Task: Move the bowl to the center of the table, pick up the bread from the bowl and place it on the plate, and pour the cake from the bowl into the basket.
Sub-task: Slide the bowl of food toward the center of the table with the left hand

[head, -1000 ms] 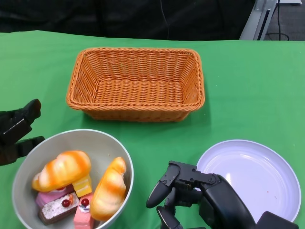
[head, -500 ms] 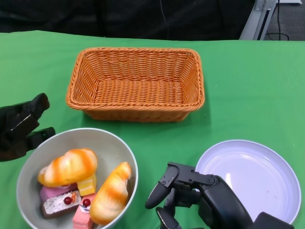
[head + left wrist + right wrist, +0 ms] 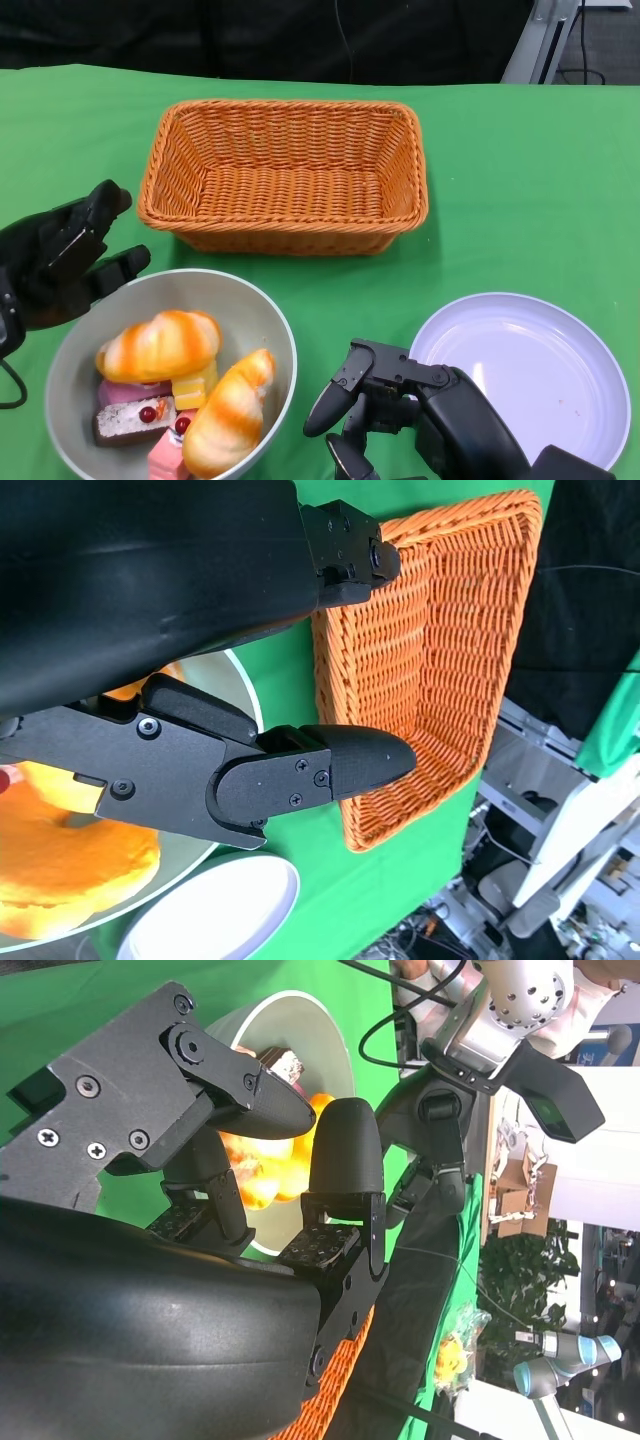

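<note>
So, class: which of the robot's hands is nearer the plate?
The right hand: it sits just beside the plate, on its bowl-facing side. The left hand is far off, at the bowl's rim.

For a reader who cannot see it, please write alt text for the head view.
A grey bowl of bread and cake sits lower left, the left hand hovering near its rim. An empty wicker basket lies behind, a white plate right.
</note>
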Controlling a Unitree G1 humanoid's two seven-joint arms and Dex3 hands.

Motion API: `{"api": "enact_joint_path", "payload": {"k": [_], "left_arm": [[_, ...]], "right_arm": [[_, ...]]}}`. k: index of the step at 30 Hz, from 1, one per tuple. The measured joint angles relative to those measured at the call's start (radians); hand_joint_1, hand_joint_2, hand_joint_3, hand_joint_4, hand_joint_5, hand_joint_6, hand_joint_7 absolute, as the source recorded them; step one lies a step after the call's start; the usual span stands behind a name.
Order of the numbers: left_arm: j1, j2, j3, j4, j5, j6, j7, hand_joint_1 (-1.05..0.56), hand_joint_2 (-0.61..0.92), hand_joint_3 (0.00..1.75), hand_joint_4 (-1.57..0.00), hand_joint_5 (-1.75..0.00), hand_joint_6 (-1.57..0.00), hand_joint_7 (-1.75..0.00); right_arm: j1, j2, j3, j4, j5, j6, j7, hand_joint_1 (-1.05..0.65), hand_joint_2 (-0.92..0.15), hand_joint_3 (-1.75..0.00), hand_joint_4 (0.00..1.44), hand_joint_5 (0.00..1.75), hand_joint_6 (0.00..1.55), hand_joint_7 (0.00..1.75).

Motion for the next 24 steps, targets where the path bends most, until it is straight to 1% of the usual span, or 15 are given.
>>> {"api": "enact_joint_path", "payload": {"k": [8,9,12,14,18,21,24], "left_arm": [[0.000,-0.022,0.000,0.022,0.000,-0.057,0.000,-0.68,0.92,0.54,0.00,0.00,0.00,0.00],[0.000,-0.025,0.001,0.027,0.001,-0.076,0.005,-0.67,0.92,0.53,0.00,0.00,0.00,0.00],[0.013,-0.029,-0.005,0.027,0.048,-0.197,0.039,-0.69,0.92,0.49,-0.01,-0.01,0.00,0.00],[0.025,-0.009,-0.046,0.010,0.119,-0.242,0.073,-0.71,0.92,0.50,-0.02,-0.01,0.00,0.00],[0.055,0.057,-0.122,-0.028,0.227,-0.265,0.087,-0.72,0.92,0.53,-0.03,-0.02,0.00,0.00],[0.069,0.103,-0.150,-0.056,0.257,-0.267,0.066,-0.73,0.92,0.52,-0.06,-0.03,-0.04,-0.02],[0.073,0.119,-0.159,-0.070,0.268,-0.267,0.057,-0.73,0.92,0.52,-0.07,-0.03,-0.04,-0.02]], "right_arm": [[0.000,0.000,0.001,0.005,-0.003,-0.018,0.000,-0.09,-0.44,-1.17,0.85,1.57,0.70,1.31],[0.000,0.000,0.001,0.006,-0.004,-0.018,0.000,-0.09,-0.44,-1.17,0.85,1.56,0.70,1.31],[0.000,0.004,0.002,0.006,-0.005,-0.018,-0.002,-0.09,-0.44,-1.18,0.85,1.56,0.70,1.31],[-0.001,0.006,0.002,0.007,-0.005,-0.018,-0.003,-0.09,-0.44,-1.18,0.86,1.56,0.70,1.31],[-0.001,0.009,0.002,0.007,-0.006,-0.018,-0.005,-0.09,-0.43,-1.18,0.85,1.57,0.71,1.30],[-0.001,0.009,0.002,0.007,-0.005,-0.018,-0.005,-0.09,-0.44,-1.18,0.85,1.57,0.70,1.31],[-0.001,0.009,0.001,0.007,-0.005,-0.018,-0.004,-0.09,-0.44,-1.18,0.85,1.57,0.70,1.31]]}}
